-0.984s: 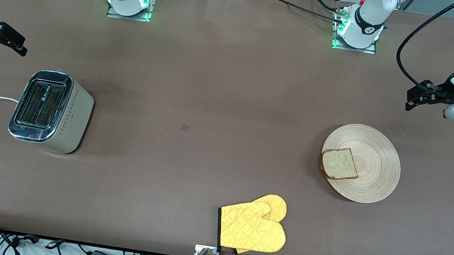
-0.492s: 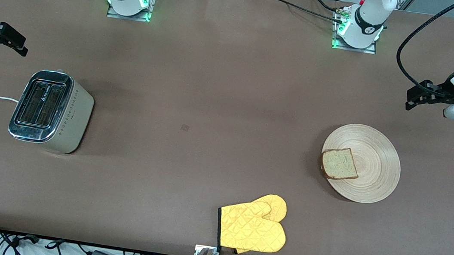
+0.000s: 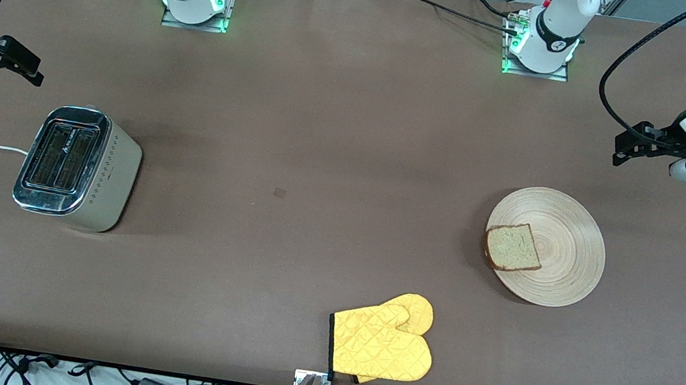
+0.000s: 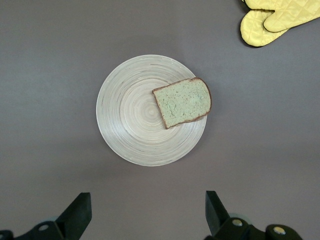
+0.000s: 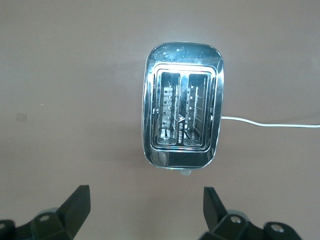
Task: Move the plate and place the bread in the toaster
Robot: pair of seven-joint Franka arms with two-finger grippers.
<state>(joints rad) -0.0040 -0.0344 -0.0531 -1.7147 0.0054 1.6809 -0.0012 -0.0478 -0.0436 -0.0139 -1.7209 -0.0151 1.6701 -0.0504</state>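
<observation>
Both grippers up in the air, jaws wide, nothing held. Left gripper [image 4: 145, 217] over bare table just off the plate [image 4: 130, 130]; bread [image 4: 182, 102] lies on the plate's rim on the side away from the jaws. Right gripper [image 5: 145, 215] over table beside the toaster [image 5: 182, 111], slots empty. Yellow oven mitt [image 3: 382, 344] near the table's front edge.
</observation>
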